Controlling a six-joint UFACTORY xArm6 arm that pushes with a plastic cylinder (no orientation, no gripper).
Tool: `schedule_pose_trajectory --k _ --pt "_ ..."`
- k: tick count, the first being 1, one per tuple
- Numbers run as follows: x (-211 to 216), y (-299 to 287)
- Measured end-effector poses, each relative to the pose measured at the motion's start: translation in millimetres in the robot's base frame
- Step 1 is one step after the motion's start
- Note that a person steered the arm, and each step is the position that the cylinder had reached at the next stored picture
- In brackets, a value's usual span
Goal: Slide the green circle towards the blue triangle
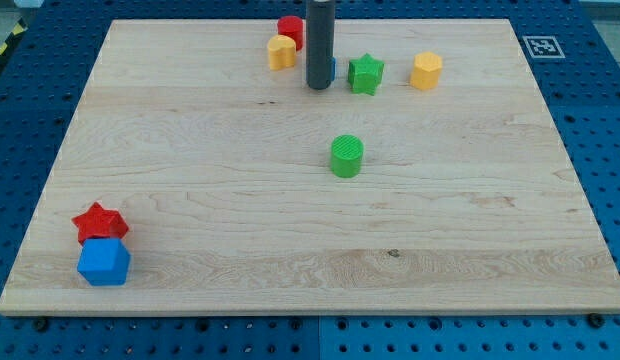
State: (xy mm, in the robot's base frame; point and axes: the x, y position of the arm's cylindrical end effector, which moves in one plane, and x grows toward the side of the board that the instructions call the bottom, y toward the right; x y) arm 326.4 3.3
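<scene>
The green circle (346, 157) is a short green cylinder standing near the middle of the wooden board (210, 150). My tip (318, 87) rests on the board above it in the view, apart from it. A sliver of a blue block (333, 68) shows just right of the rod, mostly hidden behind it; its shape cannot be made out. The tip is not touching the green circle.
A green star (366, 73) lies right of the rod and a yellow hexagon (426, 71) further right. A yellow block (281, 52) and a red cylinder (290, 30) sit left of the rod at the top. A red star (99, 221) and a blue block (104, 263) sit at the bottom left.
</scene>
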Motion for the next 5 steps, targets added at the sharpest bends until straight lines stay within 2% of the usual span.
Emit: schedule_pose_trajectory --k 1,3,4,5 --pt "28 -23" --pt "159 -6" --pt "178 46" --pt "182 50"
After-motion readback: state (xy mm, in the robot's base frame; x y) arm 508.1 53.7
